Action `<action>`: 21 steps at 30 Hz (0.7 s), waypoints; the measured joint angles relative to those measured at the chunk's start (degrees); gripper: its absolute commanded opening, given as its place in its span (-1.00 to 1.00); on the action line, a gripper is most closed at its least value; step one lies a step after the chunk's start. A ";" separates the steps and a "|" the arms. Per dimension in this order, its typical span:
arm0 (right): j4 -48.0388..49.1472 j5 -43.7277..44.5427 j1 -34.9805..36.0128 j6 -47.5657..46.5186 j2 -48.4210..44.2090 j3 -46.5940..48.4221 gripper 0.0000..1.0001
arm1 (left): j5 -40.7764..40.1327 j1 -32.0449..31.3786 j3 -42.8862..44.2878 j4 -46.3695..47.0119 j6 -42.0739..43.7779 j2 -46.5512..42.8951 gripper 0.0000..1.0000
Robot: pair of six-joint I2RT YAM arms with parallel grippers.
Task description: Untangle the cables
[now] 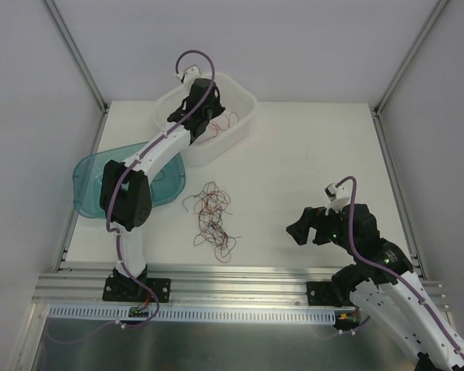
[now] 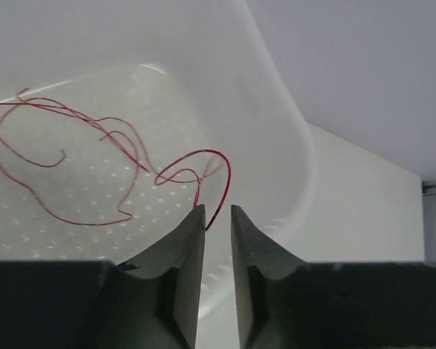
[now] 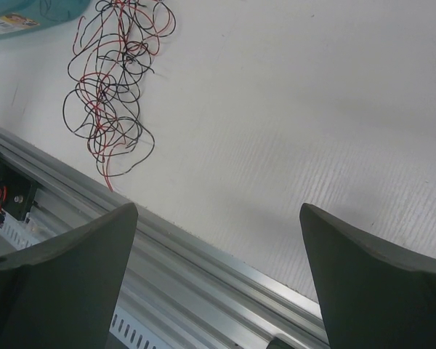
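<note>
L gripper (image 2: 216,211): jaws nearly closed, narrow slit left. End of a red cable (image 2: 211,151) runs to the slit; clamped or not, cannot tell. Rest of that cable lies in white basket (image 2: 276,123). R gripper (image 3: 218,211): fully released, nothing btwn jaws, above bench (image 3: 312,109) near front rail. Red/black cable clump (image 1: 210,220) lies mid-bench, near teal tray (image 1: 89,185).

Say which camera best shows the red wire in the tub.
The left wrist view: the red wire loops across the white tub floor, reaching the left gripper. The top view shows only a faint squiggle beside the arm; the right wrist view misses it.
</note>
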 measured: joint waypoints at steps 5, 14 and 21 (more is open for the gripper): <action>-0.33 -0.26 0.00 0.17 0.07 0.00 0.99 | 3.28 5.55 -1.97 -2.95 -1.66 0.00 -0.14; -0.76 -2.08 0.68 0.39 7.17 0.17 0.99 | 9.09 8.11 -8.79 -6.54 -0.31 -5.73 0.82; 3.08 -0.04 11.56 1.62 21.86 4.07 0.99 | 16.70 6.38 -23.28 -9.97 1.36 -23.58 0.98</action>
